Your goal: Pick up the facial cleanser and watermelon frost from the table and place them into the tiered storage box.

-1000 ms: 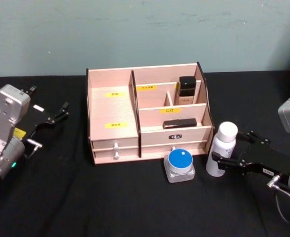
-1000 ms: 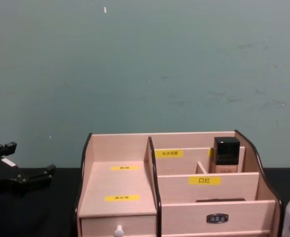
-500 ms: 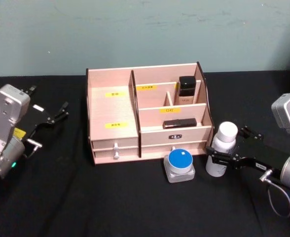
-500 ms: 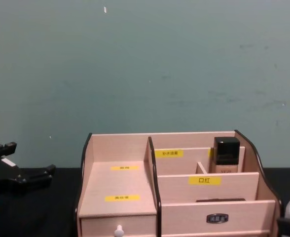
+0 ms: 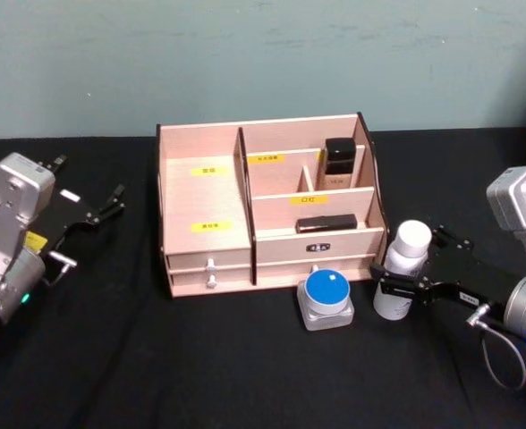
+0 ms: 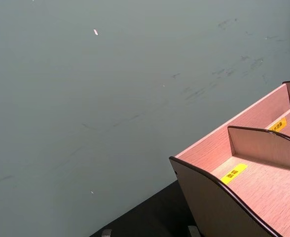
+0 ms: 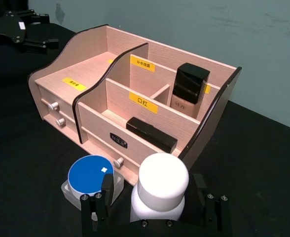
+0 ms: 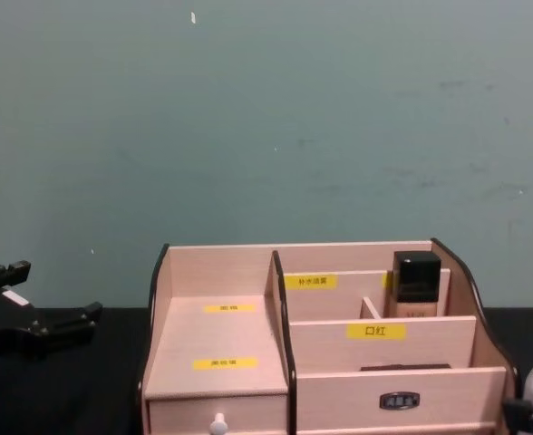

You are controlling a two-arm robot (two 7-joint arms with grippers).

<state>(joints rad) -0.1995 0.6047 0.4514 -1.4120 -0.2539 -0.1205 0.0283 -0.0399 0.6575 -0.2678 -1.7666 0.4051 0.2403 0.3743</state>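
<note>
The facial cleanser (image 5: 403, 268), a white bottle with a white cap (image 7: 162, 185), stands upright on the black table just right of the tiered storage box (image 5: 205, 192). My right gripper (image 5: 406, 264) is open around it, one finger on each side, and both fingers (image 7: 104, 191) stand slightly off the bottle. The watermelon frost (image 5: 326, 298), a low clear jar with a blue lid (image 7: 90, 173), sits in front of the box's lower right drawer. My left gripper (image 5: 100, 208) rests open at the far left, away from both items.
The box (image 8: 221, 335) holds a black-capped bottle (image 5: 338, 163) in a back compartment and a flat black stick (image 5: 324, 223) in the front one. Its wide left shelves (image 7: 86, 69) are bare. A teal wall stands behind the table.
My right gripper has slid further in around the white bottle, so its fingers now flank it. The bottle, the jar and my left arm have not moved.
</note>
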